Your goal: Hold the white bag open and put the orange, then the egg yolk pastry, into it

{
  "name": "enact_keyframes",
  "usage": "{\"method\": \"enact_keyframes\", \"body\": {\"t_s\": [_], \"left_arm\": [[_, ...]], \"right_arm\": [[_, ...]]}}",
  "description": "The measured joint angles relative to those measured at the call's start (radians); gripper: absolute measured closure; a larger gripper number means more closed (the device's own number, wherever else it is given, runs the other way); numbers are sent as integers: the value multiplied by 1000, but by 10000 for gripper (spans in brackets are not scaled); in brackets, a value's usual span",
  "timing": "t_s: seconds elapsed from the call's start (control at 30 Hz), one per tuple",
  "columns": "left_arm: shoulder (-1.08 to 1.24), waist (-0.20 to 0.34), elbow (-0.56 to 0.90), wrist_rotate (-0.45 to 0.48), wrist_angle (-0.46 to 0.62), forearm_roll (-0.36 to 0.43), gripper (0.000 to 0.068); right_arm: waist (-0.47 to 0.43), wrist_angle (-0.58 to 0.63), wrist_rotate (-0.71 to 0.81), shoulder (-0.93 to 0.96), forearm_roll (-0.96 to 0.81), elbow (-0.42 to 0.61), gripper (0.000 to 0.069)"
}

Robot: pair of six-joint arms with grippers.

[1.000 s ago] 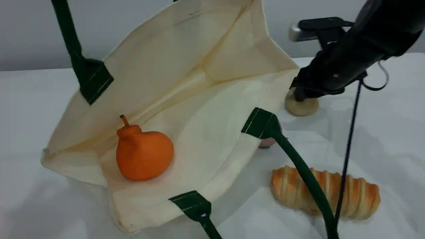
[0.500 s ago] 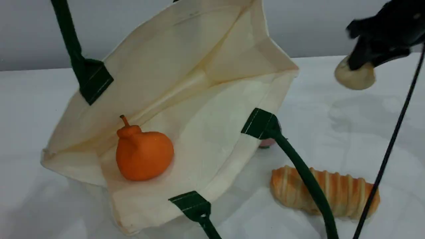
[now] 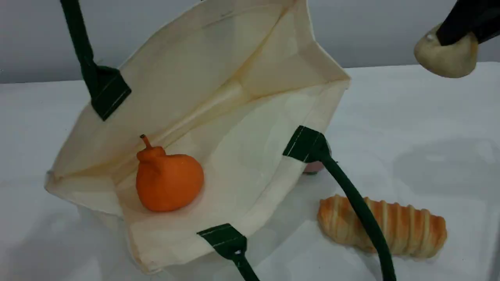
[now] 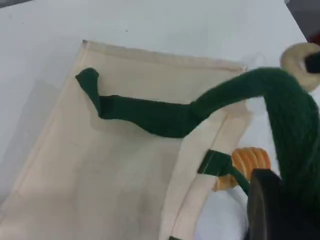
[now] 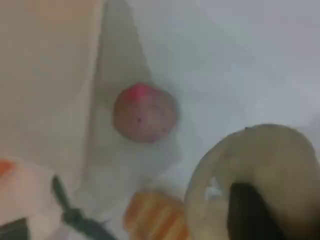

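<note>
Your large cream-white canvas tote bag (image 3: 218,97) is lying on the white table (image 3: 410,117) with its mouth gaping toward the camera. One thick dark green loop handle (image 3: 80,43) is rising out of the top left of the scene view. In the left wrist view your left gripper (image 4: 270,210) is showing as one dark fingertip pressed against that green handle (image 4: 295,130), with the jaws closed on it, holding the upper side of the bag lifted. The other green handle (image 3: 355,203) is trailing over the table at the lower right.

The bright orange matte fruit (image 3: 168,180), with a knobbed neck and a short orange stem, is sitting inside the bag on its lower panel.

Your right gripper (image 3: 455,35) is hanging at the upper right corner of the scene view, clamped on the small pale beige rounded pastry (image 3: 446,57), which is in the air, well to the right of the bag's mouth.

On the table, a long golden striped bread loaf (image 3: 384,228) is lying to the right of the bag, partly under the trailing handle. A pink ball (image 5: 145,112) is resting just beside the bag's edge.
</note>
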Motion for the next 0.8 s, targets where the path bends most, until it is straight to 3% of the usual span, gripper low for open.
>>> {"method": "enact_keyframes", "body": {"t_s": [0.13, 0.3, 0.8], "left_arm": [[0, 0, 0, 16, -1, 1, 615], [1, 0, 0, 23, -2, 1, 615], [1, 0, 0, 34, 38, 1, 615]], "right_arm": [[53, -19, -8, -109, 53, 120, 503], [196, -92, 8, -206, 121, 234, 503], [742, -536, 166, -165, 224, 243, 505]]}}
